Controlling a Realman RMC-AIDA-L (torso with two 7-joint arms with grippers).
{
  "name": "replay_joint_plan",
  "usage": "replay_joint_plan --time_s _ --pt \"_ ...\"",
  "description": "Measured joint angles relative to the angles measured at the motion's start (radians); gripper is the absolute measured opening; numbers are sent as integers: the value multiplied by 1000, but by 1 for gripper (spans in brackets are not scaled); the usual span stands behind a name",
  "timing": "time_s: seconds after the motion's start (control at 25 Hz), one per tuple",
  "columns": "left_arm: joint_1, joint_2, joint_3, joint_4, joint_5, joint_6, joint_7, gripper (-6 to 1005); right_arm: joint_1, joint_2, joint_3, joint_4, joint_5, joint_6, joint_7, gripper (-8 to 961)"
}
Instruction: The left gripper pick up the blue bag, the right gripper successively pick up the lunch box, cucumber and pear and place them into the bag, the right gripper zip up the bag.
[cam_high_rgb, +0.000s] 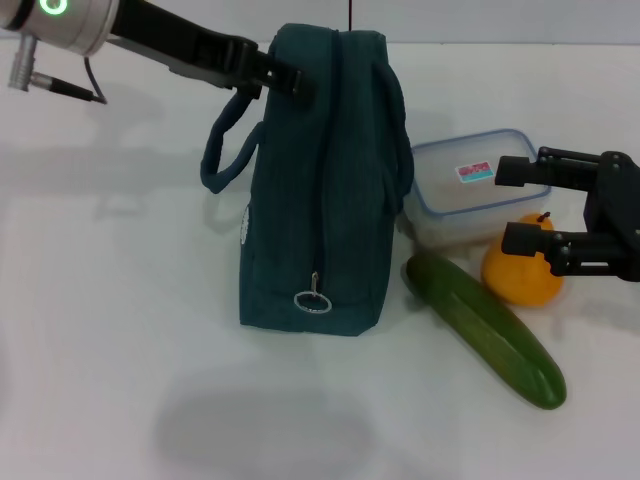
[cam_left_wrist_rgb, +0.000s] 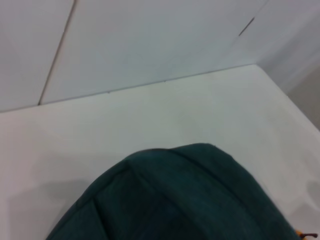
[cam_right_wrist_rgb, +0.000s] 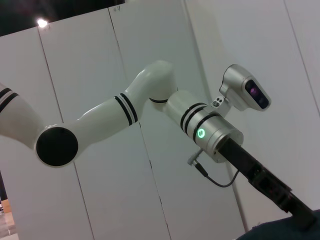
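The blue bag (cam_high_rgb: 315, 190) stands upright mid-table with its zipper pull (cam_high_rgb: 312, 299) low on the near end. It also shows in the left wrist view (cam_left_wrist_rgb: 175, 200). My left gripper (cam_high_rgb: 285, 77) is at the bag's top far edge, wide open. The clear lunch box (cam_high_rgb: 465, 195) with a blue rim lies to the right of the bag. The green cucumber (cam_high_rgb: 490, 335) lies in front of it, and the orange-yellow pear (cam_high_rgb: 522, 278) sits beside it. My right gripper (cam_high_rgb: 518, 206) is open and empty, its fingers apart over the lunch box's right end and the pear.
The bag's handle (cam_high_rgb: 225, 150) loops out on its left side. The white table (cam_high_rgb: 120, 300) spreads to the left and front. The right wrist view shows my left arm (cam_right_wrist_rgb: 150, 100) against white wall panels.
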Motion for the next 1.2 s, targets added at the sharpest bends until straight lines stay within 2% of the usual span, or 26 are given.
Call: replay_joint_plan --time_s 0.36,0.48,0.64,0.72,0.84,1.04,1.2 --pt "-10 -4 -2 -19 15 -27 12 818 -19 4 2 9 -1 34 -6 767" --pt "-8 -2 -4 -19 15 -27 48 726 -38 9 20 9 4 47 -14 767" --pt "-5 -4 -1 -27 16 -28 63 612 -82 45 161 19 6 88 -17 767" --pt "-5 -4 0 -38 16 -28 64 570 -103 71 245 30 10 129 -13 767" --pt "-5 -4 -1 -42 16 -28 66 507 -125 101 374 98 44 188 -16 767" --pt "-1 -8 -2 -42 16 -28 70 402 -129 100 478 287 170 348 -14 766" --pt "0 -15 -3 -42 17 -28 70 212 -131 104 485 383 274 460 -11 766"
